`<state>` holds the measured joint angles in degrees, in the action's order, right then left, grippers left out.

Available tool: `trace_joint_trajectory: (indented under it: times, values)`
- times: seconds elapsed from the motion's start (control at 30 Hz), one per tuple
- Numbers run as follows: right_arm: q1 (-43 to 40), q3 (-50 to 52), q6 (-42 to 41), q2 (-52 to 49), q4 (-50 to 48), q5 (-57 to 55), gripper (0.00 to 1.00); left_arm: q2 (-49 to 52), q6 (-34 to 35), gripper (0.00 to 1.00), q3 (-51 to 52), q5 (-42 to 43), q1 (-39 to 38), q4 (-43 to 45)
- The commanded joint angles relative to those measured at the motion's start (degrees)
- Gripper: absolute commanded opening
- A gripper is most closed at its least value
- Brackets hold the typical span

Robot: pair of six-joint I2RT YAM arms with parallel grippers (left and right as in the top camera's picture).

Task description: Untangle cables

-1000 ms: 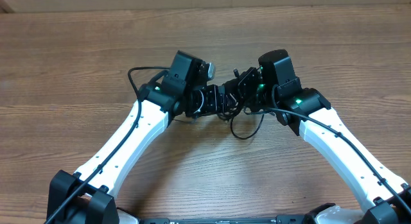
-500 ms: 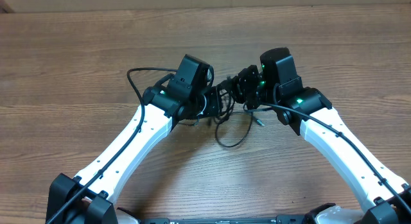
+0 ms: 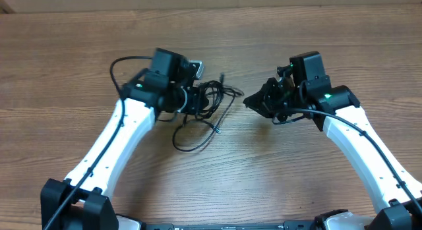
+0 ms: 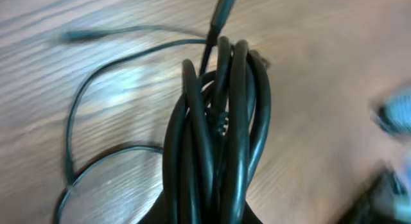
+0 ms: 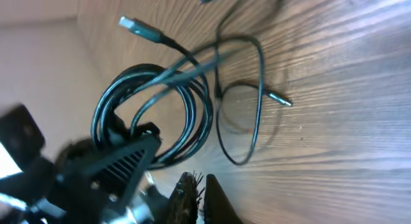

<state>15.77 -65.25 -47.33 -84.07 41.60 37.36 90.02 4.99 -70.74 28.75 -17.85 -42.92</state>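
Note:
The cables [image 3: 210, 97] are a black coiled bundle with thin strands trailing off, one loose loop [image 3: 192, 144] hanging toward the near side. My left gripper [image 3: 196, 99] is shut on the bundle. In the left wrist view the coil [image 4: 221, 121] rises straight out of the left gripper [image 4: 209, 217]. My right gripper [image 3: 249, 101] stands apart to the right of the bundle, shut, with no cable between its fingers [image 5: 215, 201]. The right wrist view shows the coil [image 5: 160, 108], a flat plug end [image 5: 131, 23] and a small jack end [image 5: 282, 101] above the wood.
The bundle is held up above a wooden table [image 3: 66, 45]. Each arm's own thicker black wiring arcs beside it, the left one [image 3: 119, 65] looping out to the left.
The two grippers have drawn apart. The left one has carried the bundle to the left. The right one has come off the bundle and moved right.

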Motion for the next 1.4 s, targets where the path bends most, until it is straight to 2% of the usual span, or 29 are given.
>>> trace_joint_trajectory:
  times: [0.0,0.07,0.13,0.23,0.3,0.37,0.43,0.47,0.57,0.63,0.77,0.93,1.03,1.13,1.37]
  values:
    - [-0.1,-1.4,22.5,1.5,-0.6,10.9,0.16,-0.3,-23.7,0.04,0.3,19.2,2.4,-2.4]
    - [-0.1,-1.4,32.5,1.5,-0.2,14.0,0.3,-0.3,-25.3,0.04,0.3,19.4,3.3,-4.1]
    - [-0.1,-1.4,37.0,1.5,-0.1,14.2,0.4,-0.3,-26.1,0.04,0.3,19.6,3.8,-5.9]
    - [-0.1,-1.4,37.3,1.5,-1.2,16.2,0.44,-0.3,-28.4,0.04,0.3,20.7,3.7,-8.3]
    - [0.0,-1.4,30.3,1.5,-2.6,18.5,0.43,-0.3,-30.2,0.04,0.3,21.2,3.7,-8.7]
    - [0.3,-1.4,17.7,1.5,-3.0,18.7,0.32,-0.3,-31.3,0.04,0.3,22.3,3.6,-8.0]
    - [1.2,-1.4,11.0,1.5,-3.0,18.9,0.24,-0.3,-31.2,0.04,0.3,23.6,3.5,-7.0]
    - [1.9,-1.4,9.5,1.5,-3.0,18.4,0.24,-0.3,-31.2,0.04,0.3,24.1,3.4,-6.6]
    - [3.8,-1.4,4.0,1.4,-3.7,12.7,0.31,-0.3,-31.2,0.04,0.3,24.5,3.0,-6.5]
    - [5.0,-1.4,-0.8,1.4,-4.1,9.2,0.45,-0.3,-31.2,0.04,0.3,24.5,2.7,-6.6]
    - [6.3,-1.4,-7.3,1.3,-7.4,4.5,0.58,-0.3,-31.2,0.04,0.3,24.5,2.0,-6.9]
    - [6.3,-1.4,-17.0,1.0,-7.9,-2.9,0.63,-0.3,-33.2,0.04,0.3,24.4,1.0,-7.8]
    - [6.3,-1.4,-20.7,1.0,-9.8,-5.6,0.63,-0.3,-36.7,0.04,0.3,24.4,0.7,-10.0]
    - [6.4,-1.4,-22.0,0.6,-13.2,-5.7,0.58,-0.3,-41.0,0.04,0.3,24.5,0.5,-12.3]
    - [8.6,-1.4,-24.2,-1.8,-13.5,-4.7,0.33,-0.3,-47.1,0.04,0.3,25.1,0.0,-12.5]
